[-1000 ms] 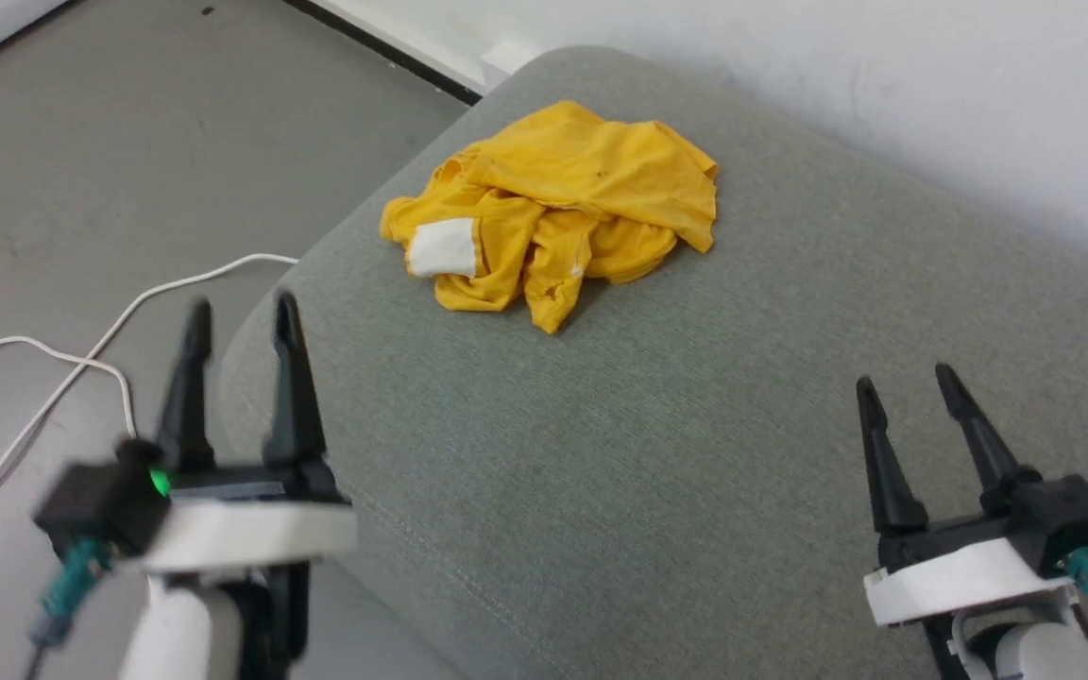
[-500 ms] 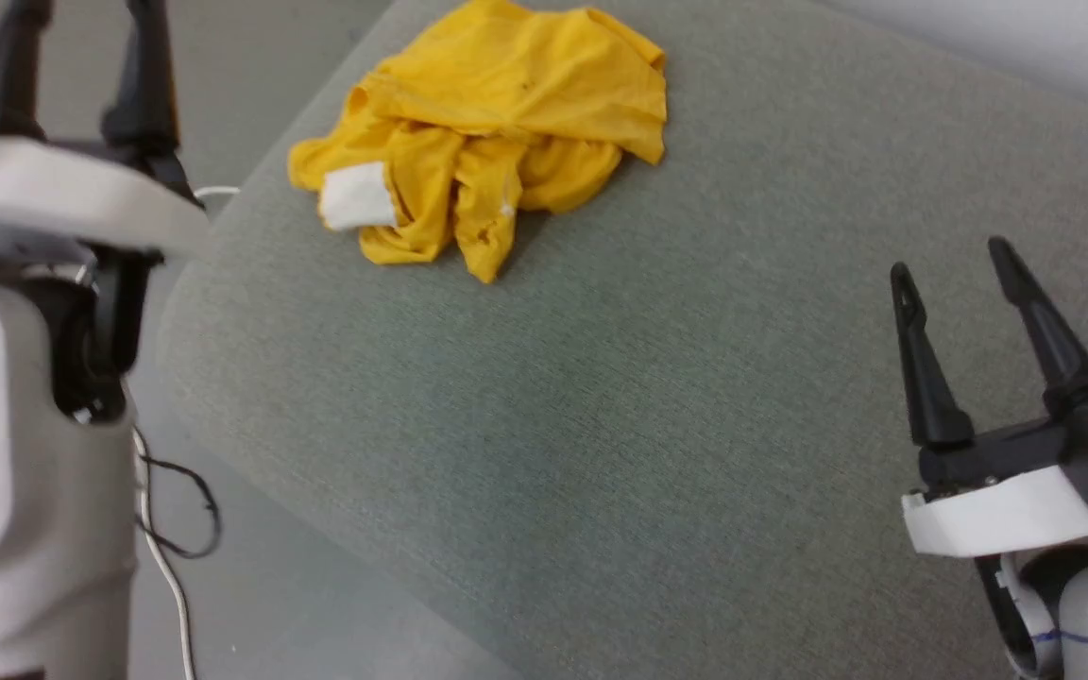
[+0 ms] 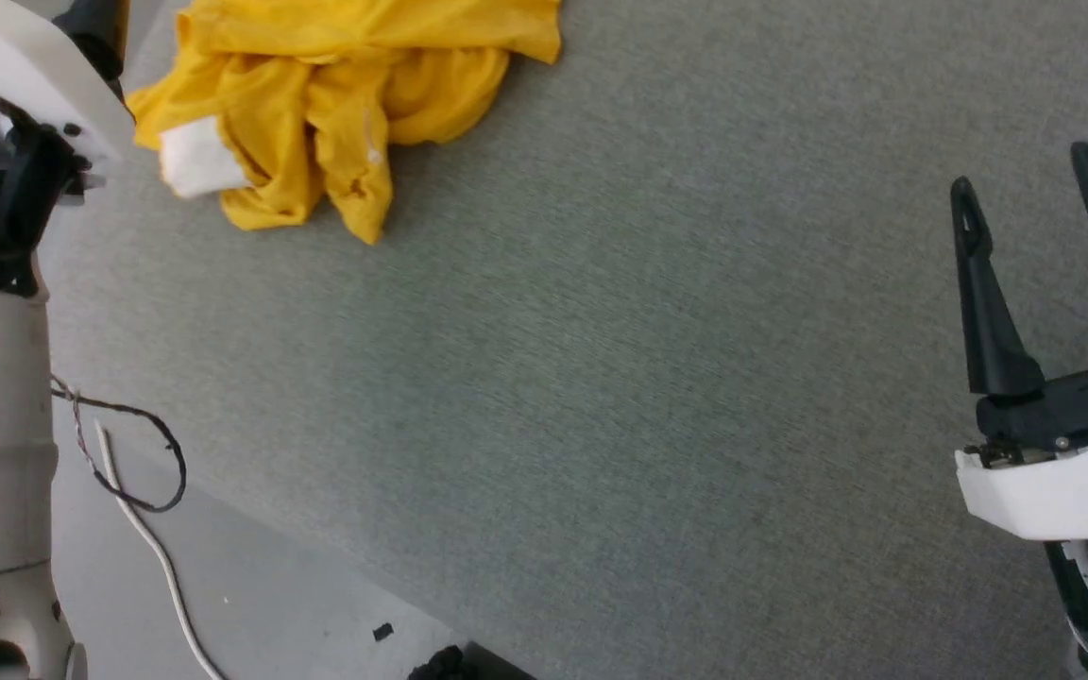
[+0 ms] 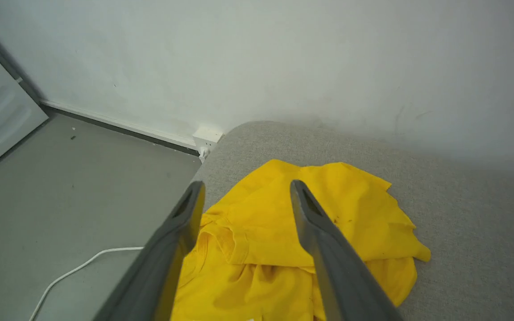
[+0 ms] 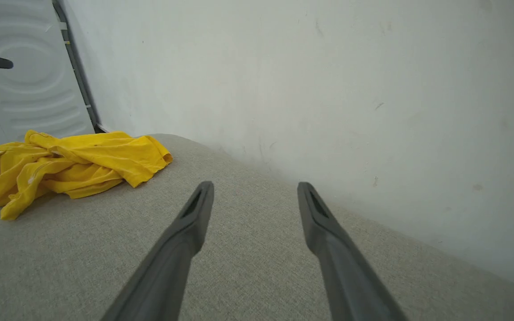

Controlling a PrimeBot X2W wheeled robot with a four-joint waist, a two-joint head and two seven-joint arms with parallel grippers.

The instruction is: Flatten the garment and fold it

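Garment: the garment (image 3: 317, 94) is a crumpled yellow heap with a white patch (image 3: 195, 161) showing. It lies on the grey seat cushion (image 3: 601, 378) near a rounded corner, close to the wall (image 4: 283, 67).
Left tool: the left tool (image 4: 246, 185) has its fingers spread wide and holds nothing. It points at the heap, and the folds show between its fingers.
Right tool: the right tool (image 3: 1026, 168) is spread wide and empty, over bare cushion well apart from the garment.
Floor: the grey floor (image 3: 270, 604) has a white cable (image 3: 152, 557) and a thin dark wire (image 3: 166, 472) beside the cushion's edge.

Head looks down; both wrists share the garment (image 3: 336, 85)
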